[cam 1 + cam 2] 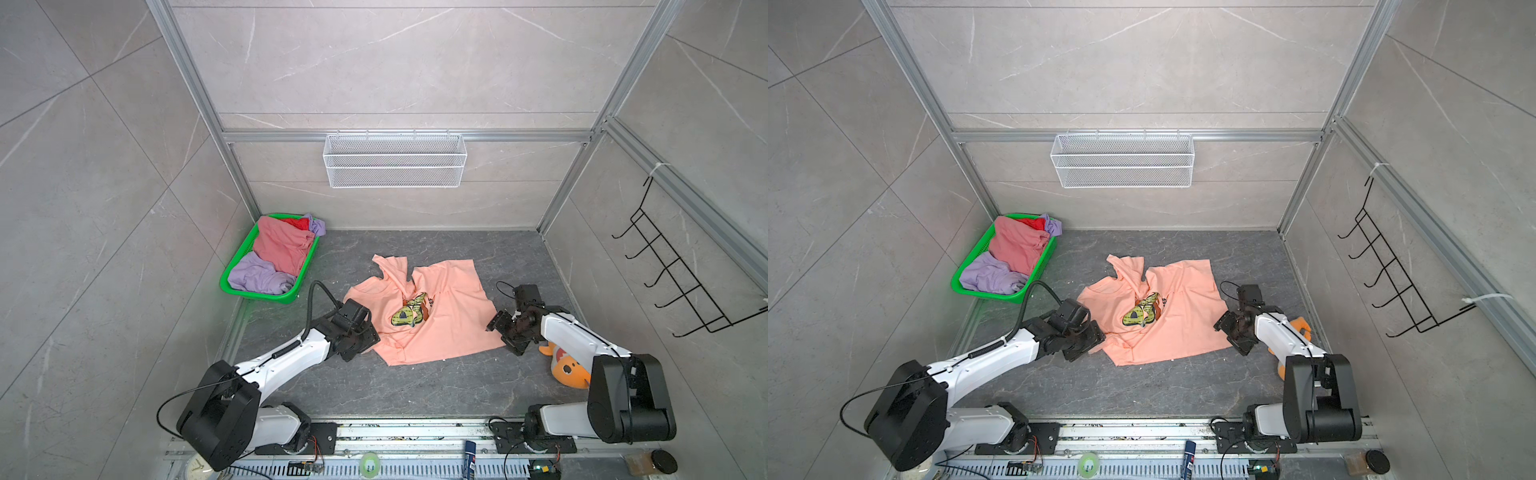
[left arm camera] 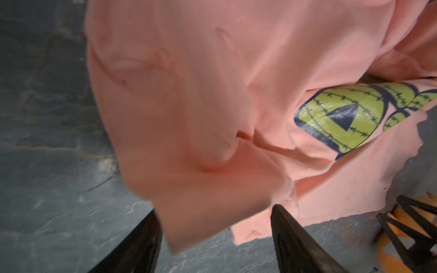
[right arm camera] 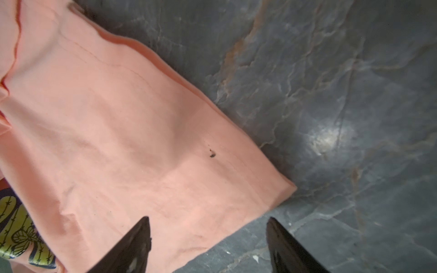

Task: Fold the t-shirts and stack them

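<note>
Gripping this limp, light peach t-shirt [image 1: 449,332], pinch its outer corners; your left gripper [image 2: 214,212] and right gripper [image 3: 208,218] both stand apart, unclamped.

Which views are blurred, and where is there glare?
In the left wrist view the near flap of the peach t-shirt and the floor are smeared, though the graphic is crisp; the right wrist view is sharp, with a pale glare patch on the floor; both top views are sharp.
</note>
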You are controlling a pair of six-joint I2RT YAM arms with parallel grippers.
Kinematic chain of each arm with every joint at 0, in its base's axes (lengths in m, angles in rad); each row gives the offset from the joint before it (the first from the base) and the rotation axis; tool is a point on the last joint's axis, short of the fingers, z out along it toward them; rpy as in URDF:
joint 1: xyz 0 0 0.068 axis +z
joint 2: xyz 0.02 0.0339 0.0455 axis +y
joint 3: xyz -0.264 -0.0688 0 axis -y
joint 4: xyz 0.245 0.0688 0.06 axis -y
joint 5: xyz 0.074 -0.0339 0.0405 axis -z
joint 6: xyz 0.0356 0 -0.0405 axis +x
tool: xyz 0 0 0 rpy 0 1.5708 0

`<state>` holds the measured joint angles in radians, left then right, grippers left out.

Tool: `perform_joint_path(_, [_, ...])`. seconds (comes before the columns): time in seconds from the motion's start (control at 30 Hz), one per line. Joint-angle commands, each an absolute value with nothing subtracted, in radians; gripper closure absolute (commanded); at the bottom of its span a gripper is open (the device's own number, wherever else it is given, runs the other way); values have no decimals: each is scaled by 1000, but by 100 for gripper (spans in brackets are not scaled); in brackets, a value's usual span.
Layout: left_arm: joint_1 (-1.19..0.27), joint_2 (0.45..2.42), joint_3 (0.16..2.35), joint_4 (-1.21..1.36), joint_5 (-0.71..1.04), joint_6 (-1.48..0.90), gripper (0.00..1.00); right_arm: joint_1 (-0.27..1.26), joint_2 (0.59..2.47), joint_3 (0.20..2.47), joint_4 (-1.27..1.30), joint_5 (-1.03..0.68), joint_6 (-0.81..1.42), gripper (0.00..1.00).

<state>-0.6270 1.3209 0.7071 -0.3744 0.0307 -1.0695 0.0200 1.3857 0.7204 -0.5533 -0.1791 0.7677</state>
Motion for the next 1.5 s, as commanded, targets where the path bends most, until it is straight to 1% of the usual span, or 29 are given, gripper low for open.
perform_joint_path(0.0, [-630, 1378, 692, -211, 47, -1051, 32, 15, 1392, 697, -508, -190, 794, 23])
perform_joint_path(0.07, [-633, 1404, 694, -191, 55, -1052, 42, 14, 1395, 691, -488, -187, 812, 23])
perform_joint_path(0.13, [-639, 1411, 698, -186, 53, -1054, 55, 15, 1402, 686, -460, -189, 830, 23])
perform_joint_path(0.23, [-645, 1384, 700, -194, 31, -1056, 70, 15, 1422, 684, -457, -154, 842, 24])
perform_joint_path(0.27, [-645, 1365, 699, -206, 22, -1062, 72, 15, 1432, 689, -474, -136, 845, 25])
perform_joint_path(0.33, [-647, 1312, 695, -241, -2, -1083, 77, 15, 1450, 699, -526, -94, 854, 27])
perform_joint_path(0.4, [-648, 1247, 688, -280, -22, -1105, 79, 15, 1450, 697, -558, -66, 866, 29])
perform_joint_path(0.57, [-648, 1091, 702, -432, -94, -1134, 85, 15, 1396, 682, -611, -36, 883, 29])
perform_joint_path(0.67, [-648, 1054, 717, -480, -100, -1139, 88, 15, 1394, 695, -623, -29, 890, 29])
perform_joint_path(0.77, [-648, 1057, 734, -488, -85, -1133, 91, 15, 1429, 705, -574, -55, 892, 31])
perform_joint_path(0.8, [-649, 1063, 744, -493, -85, -1131, 92, 15, 1455, 706, -543, -59, 896, 35])
perform_joint_path(0.83, [-648, 1069, 757, -501, -90, -1126, 92, 16, 1482, 703, -503, -63, 898, 41])
perform_joint_path(0.87, [-648, 1071, 767, -506, -97, -1123, 92, 16, 1510, 700, -470, -68, 903, 49])
perform_joint_path(0.93, [-649, 1064, 795, -517, -117, -1117, 93, 15, 1559, 714, -441, -72, 910, 76])
perform_joint_path(1.0, [-648, 1046, 826, -541, -154, -1102, 94, 15, 1562, 726, -430, -78, 910, 89])
perform_joint_path(1.03, [-647, 1029, 841, -551, -174, -1093, 94, 15, 1543, 732, -428, -75, 907, 94])
perform_joint_path(1.1, [-647, 999, 866, -566, -217, -1075, 95, 15, 1484, 744, -434, -58, 901, 99])
perform_joint_path(1.13, [-647, 986, 877, -572, -235, -1066, 96, 15, 1452, 757, -443, -48, 894, 100])
perform_joint_path(1.23, [-645, 944, 931, -590, -283, -1022, 98, 15, 1338, 837, -503, -41, 877, 100])
perform_joint_path(1.37, [-646, 928, 1101, -609, -329, -859, 100, 16, 1208, 1034, -578, -42, 822, 100])
perform_joint_path(1.47, [-646, 941, 1298, -638, -386, -679, 100, 15, 1171, 1244, -627, -62, 753, 100])
